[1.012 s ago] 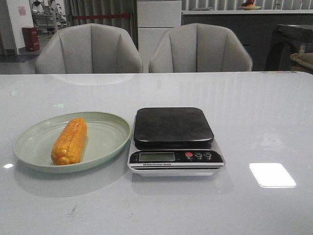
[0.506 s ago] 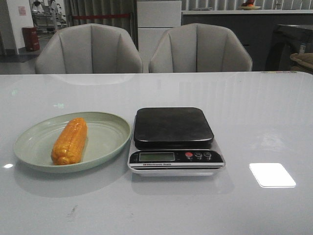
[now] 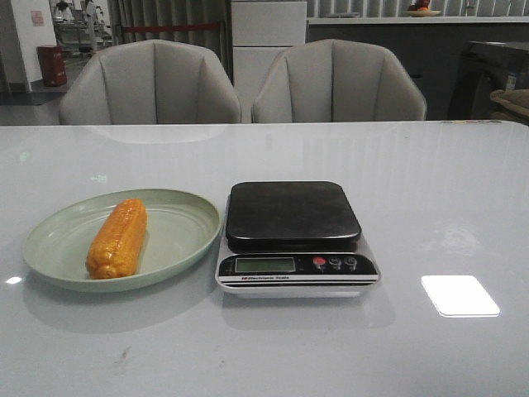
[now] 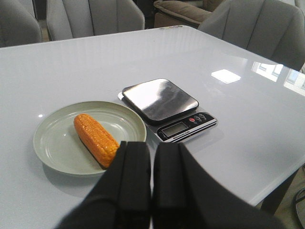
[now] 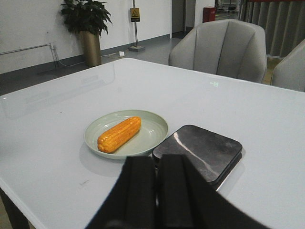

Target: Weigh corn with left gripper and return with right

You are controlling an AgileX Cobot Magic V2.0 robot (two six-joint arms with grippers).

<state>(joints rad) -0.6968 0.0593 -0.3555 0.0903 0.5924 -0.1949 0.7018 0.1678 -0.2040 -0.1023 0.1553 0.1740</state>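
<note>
Corn (image 3: 117, 238) lies on its side in the green plate (image 3: 186, 217) just left of the scale (image 3: 294, 236), its long axis running front to back, angled slightly. Nothing has begun, I judge: both the left end effector (image 4: 151, 164) and right end effector (image 5: 156, 179) hang above the surface, fingers pressed together and empty. Next, the left must open, descend and close across the cob's width.

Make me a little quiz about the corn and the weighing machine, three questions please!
1. True or false: the corn lies on the scale.
2. What colour is the plate under the corn?
3. Pick one: the left gripper looks (a) shut and empty, (b) shut on the corn, (c) wide open.

Key:
1. False; it lies on the plate, and the scale's platform is bare.
2. Pale green.
3. (a); the right gripper looks the same.
</note>
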